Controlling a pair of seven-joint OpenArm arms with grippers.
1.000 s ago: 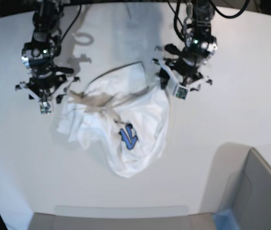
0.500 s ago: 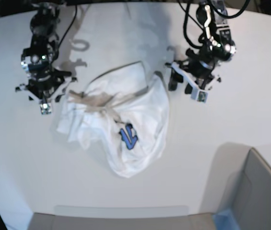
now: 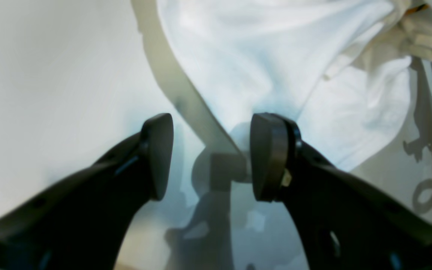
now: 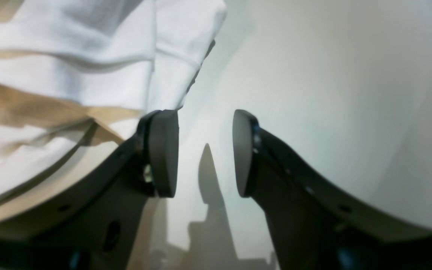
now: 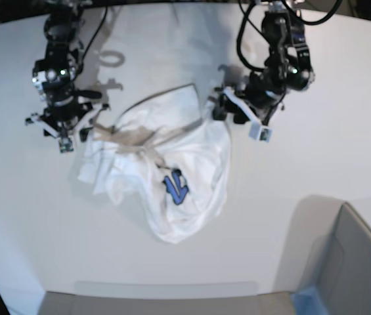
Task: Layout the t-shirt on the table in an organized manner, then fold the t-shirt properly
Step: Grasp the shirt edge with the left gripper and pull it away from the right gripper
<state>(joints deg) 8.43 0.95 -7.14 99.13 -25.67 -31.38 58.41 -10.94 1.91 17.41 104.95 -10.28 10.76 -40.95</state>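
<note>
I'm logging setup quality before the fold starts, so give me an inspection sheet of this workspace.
Surface: the table, plain white, curved far edge.
Job's things: the t-shirt lies crumpled in a heap, a bit of blue print showing; not yet spread.
Clutter: a grey box with a blue edge at the near corner.
Grippers: left gripper open, at the shirt's edge, holding nothing; right gripper open, beside the opposite edge, holding nothing.
Cables: black cables run along both arms, off the cloth.
Surroundings: dark beyond the table; nothing else seen.
</note>
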